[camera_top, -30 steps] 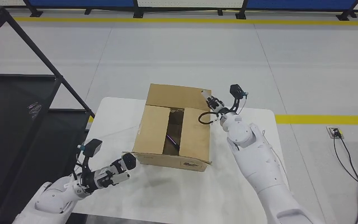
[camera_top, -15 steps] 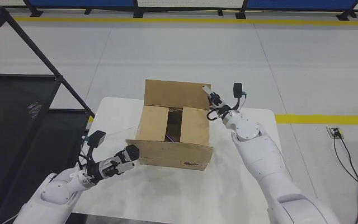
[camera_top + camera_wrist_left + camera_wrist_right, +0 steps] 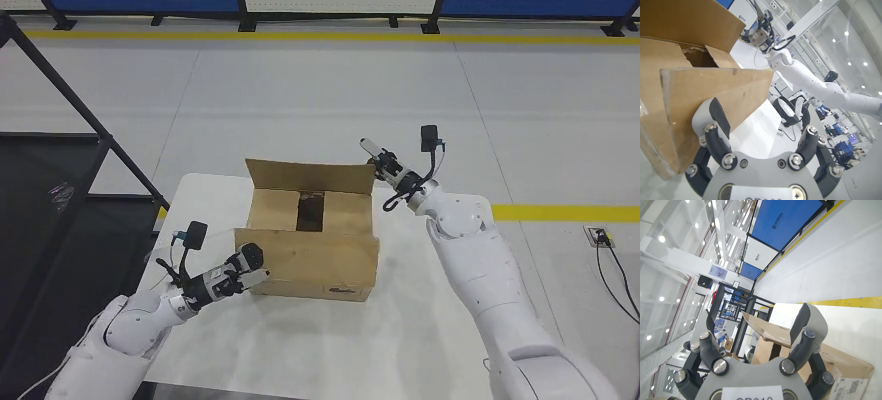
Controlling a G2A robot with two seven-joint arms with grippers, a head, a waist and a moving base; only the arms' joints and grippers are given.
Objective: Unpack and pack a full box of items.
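A brown cardboard box (image 3: 300, 215) stands mid-table with its long front flap (image 3: 305, 262) and back flap (image 3: 310, 177) raised. Two inner flaps lie almost flat, leaving a dark gap (image 3: 313, 211) whose contents I cannot make out. My left gripper (image 3: 250, 270) is open at the front flap's left end; in the left wrist view the front flap (image 3: 715, 89) rests against one finger pad (image 3: 719, 117). My right gripper (image 3: 378, 160) is open at the back flap's right top corner, with the flap's edge (image 3: 768, 330) between its fingers (image 3: 806, 321).
The white table (image 3: 430, 330) has bare room right of the box and in front of it. A black metal frame (image 3: 70, 110) with dark panels stands close on the left. A shipping label (image 3: 849, 387) is stuck on the box's side.
Both long flaps have swung from lying outward to standing up. The left gripper moved right and back with the front flap; the right gripper moved back and up with the rear flap.
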